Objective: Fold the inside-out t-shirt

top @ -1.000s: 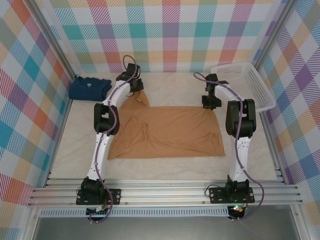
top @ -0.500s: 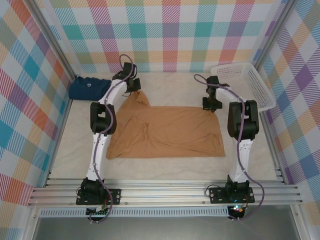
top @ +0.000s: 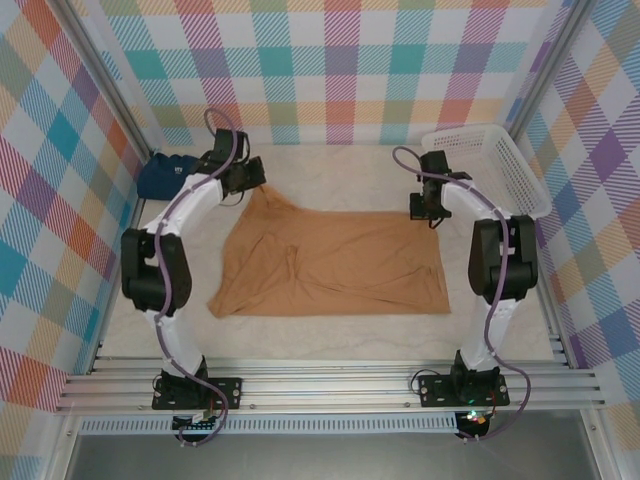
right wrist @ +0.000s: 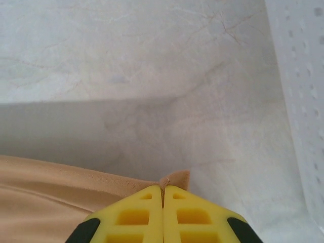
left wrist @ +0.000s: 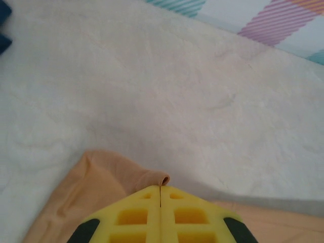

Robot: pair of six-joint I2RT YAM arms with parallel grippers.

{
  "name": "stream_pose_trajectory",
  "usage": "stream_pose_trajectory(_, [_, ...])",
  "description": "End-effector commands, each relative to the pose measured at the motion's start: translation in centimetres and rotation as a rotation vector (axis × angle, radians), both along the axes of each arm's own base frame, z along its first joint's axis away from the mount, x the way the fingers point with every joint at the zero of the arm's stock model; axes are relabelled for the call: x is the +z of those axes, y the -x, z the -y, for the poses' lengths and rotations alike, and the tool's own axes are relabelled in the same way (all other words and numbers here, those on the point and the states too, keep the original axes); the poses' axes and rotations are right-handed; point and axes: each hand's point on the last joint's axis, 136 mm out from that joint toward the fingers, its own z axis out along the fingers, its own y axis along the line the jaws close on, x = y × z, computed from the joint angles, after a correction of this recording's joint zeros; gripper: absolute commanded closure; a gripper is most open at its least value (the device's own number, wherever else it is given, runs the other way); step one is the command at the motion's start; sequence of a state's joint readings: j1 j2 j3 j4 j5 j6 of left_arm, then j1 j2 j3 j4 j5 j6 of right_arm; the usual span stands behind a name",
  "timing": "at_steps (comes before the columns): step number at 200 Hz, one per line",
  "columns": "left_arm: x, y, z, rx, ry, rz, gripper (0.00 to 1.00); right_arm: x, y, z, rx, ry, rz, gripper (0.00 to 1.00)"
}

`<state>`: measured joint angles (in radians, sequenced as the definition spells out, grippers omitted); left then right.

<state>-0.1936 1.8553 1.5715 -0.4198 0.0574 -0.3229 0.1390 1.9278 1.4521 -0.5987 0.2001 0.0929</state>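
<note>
1. Left claw [left wrist: 160, 188] is clenched on the upper-left corner of the tan t-shirt [top: 330, 265]. Right claw [right wrist: 163, 188] is clenched on its upper-right corner, probably so both corners lift together for a fold.
2. The t-shirt lies spread mid-frame, its upper-left corner drawn out.
3. Bench [top: 340, 165] is pale and marbled, with a white basket [top: 495, 165] upper right, a folded navy shirt [top: 160, 178] upper left, and plaid walls [top: 340, 60].

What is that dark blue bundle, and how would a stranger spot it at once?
Start at the pale table with the tan t-shirt spread across its middle. Look to the far left corner: there lies a folded navy shirt. It is the one dark, compact cloth here; the white basket sits in the opposite far corner.
</note>
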Motion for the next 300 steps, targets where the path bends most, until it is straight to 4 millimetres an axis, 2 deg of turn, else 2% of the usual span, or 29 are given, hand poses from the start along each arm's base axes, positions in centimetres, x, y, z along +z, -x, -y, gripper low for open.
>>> stream_pose_trajectory(1, [2.0,2.9,-0.2,0.022,0.077,0.037,1.0,1.6,1.7,0.0,-0.018,-0.016,0.018,0.94])
stream_pose_trajectory(26, [2.3,7.2,-0.2,0.021,0.138,0.024,1.0,1.8,3.8,0.2,-0.031,-0.022,0.01,0.93])
stream_pose_trajectory(59, [2.3,12.1,-1.3,0.04,0.142,-0.001,1.0,1.6,5.8,0.1,-0.039,-0.05,-0.002,0.93])
stream_pose_trajectory(103, [2.0,17.5,-2.8,0.057,0.111,-0.026,1.0,1.3,5.9,-1.3,-0.004,-0.098,0.015,0.91])
stream_pose_trajectory(126, [0.9,19.7,-2.9,0.05,0.117,-0.07,1.0,1.2,5.8,-2.3,0.043,-0.084,0.013,0.9])
stream_pose_trajectory(178, [-0.4,23.1,-2.6,0.027,0.153,-0.142,1.0,0.1,8.1,-1.9,0.041,0.0,-0.05,0.89])
stream_pose_trajectory(225, [-4.0,25.1,-2.4,0.022,0.164,-0.242,1.0,-1.7,10.9,-1.1,-0.019,0.005,-0.131,0.87])
stream_pose_trajectory(272, [-6.9,26.2,-2.8,0.038,0.14,-0.313,1.0,-3.3,13.8,-1.1,-0.094,-0.04,-0.204,0.81])
stream_pose_trajectory(300, [-8.1,27.3,-2.8,0.046,0.15,-0.356,1.0,-3.0,14.7,-1.3,-0.109,-0.076,-0.193,0.75])
